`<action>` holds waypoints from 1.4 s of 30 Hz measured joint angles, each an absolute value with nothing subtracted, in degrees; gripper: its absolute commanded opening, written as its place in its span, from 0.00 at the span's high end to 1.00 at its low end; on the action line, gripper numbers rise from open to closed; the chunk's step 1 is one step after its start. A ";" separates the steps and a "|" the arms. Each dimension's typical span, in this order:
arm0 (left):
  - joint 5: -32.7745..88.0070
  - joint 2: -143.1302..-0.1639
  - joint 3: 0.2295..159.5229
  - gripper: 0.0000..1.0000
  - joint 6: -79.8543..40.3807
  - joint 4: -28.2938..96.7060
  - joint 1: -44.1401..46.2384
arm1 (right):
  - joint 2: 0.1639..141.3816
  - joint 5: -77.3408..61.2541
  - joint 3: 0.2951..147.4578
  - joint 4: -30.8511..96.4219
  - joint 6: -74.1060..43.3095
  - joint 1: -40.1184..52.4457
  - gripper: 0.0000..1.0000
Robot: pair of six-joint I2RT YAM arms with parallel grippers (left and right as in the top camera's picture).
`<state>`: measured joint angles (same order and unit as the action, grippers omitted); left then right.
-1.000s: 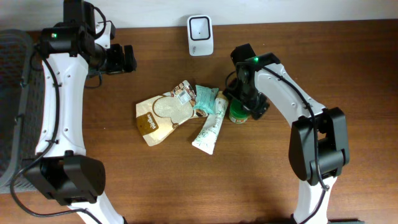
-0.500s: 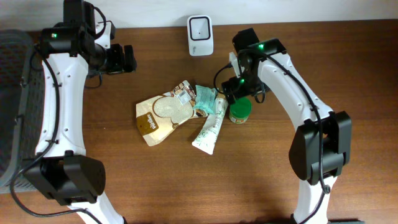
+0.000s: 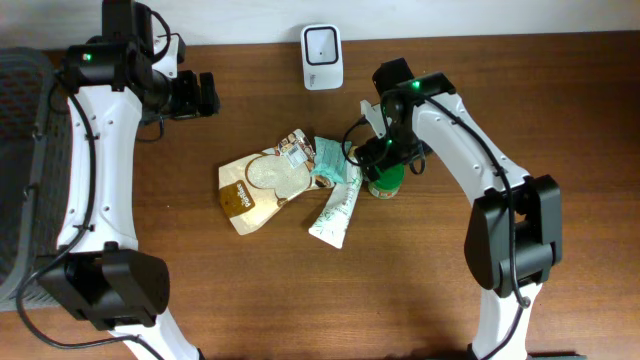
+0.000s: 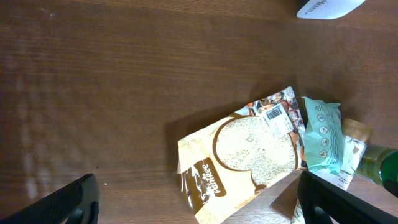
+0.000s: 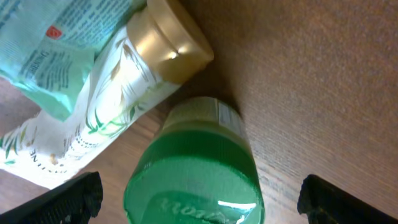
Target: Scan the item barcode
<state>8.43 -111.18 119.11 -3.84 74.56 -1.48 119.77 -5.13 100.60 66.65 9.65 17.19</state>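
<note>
Overhead: my right gripper [image 3: 384, 150] is hovering just above the green jar [image 3: 387, 181], which is standing upright beside the tube [image 3: 335, 213]; my left gripper [image 3: 205, 93] is sitting well apart.

Right wrist: my jaws are gaping wide either side of the jar's top, gripping nothing.

Left wrist: those jaws are spreading wide too, empty.

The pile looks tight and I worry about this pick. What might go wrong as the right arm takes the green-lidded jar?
The gold-capped tube lies beside the green-lidded jar, so a finger of the open right gripper might catch or shove the tube as it closes. The jar is round; an off-centre grip may tip it. No barcode shows clearly on it, so it may need turning toward the scanner.
</note>
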 measured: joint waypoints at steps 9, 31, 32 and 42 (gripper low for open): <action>8.43 -111.18 119.11 0.01 -3.84 74.56 -1.48 | 119.77 -3.27 97.47 64.05 10.07 17.19 0.10; 8.43 -111.18 119.11 0.01 -3.86 74.59 -1.48 | 119.77 -1.78 96.51 63.42 7.35 17.19 0.46; 8.43 -111.18 119.09 0.01 -3.84 74.56 -1.48 | 119.77 -1.76 96.53 63.61 7.25 17.19 0.48; 8.43 -111.18 119.11 0.01 -3.84 74.59 -1.48 | 119.81 -5.72 102.50 71.79 5.93 17.19 0.51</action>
